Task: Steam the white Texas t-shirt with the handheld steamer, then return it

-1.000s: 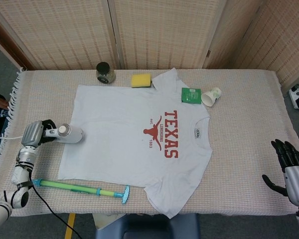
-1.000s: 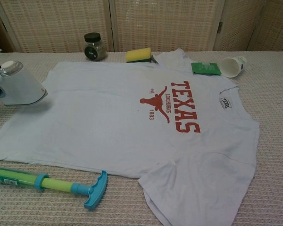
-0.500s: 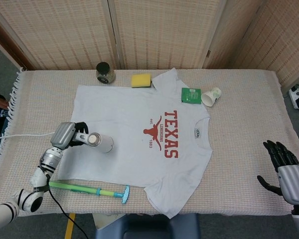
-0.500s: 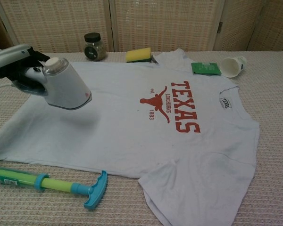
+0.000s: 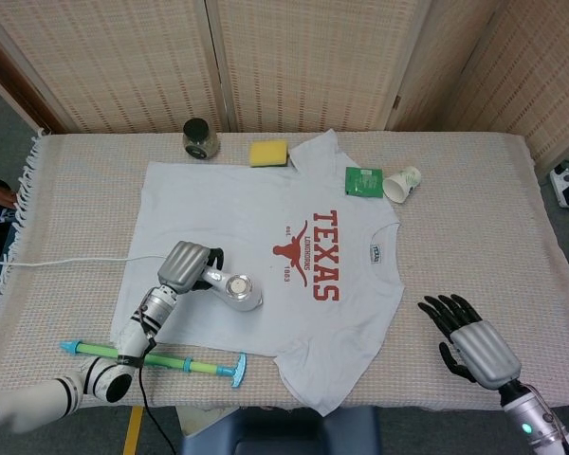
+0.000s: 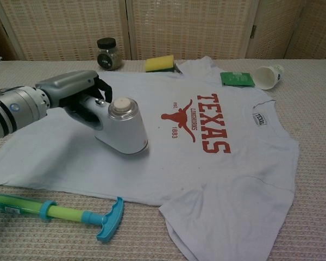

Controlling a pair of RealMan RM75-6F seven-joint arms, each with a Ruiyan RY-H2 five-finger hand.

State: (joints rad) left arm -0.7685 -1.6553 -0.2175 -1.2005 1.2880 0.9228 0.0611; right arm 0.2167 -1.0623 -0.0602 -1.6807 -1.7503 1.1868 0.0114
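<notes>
Left of centre, we are gripping the white handheld steamer (image 6: 124, 128) in our left hand (image 5: 186, 266), fingers wrapped round its handle. We are carrying it inward: a second ago it was hovering at the shirt's hem edge, and it is now sitting over the lower body of the flat white cotton t-shirt with the red TEXAS longhorn print (image 5: 266, 265), its nozzle seemingly meeting the fabric. We judge that steaming is under way, the return still to come. The print is lying just beyond the steamer's head, toward our right. Our right hand (image 5: 474, 344), which has been advancing, is hovering with fingers apart, holding nothing, just off the shirt's collar side.
</notes>
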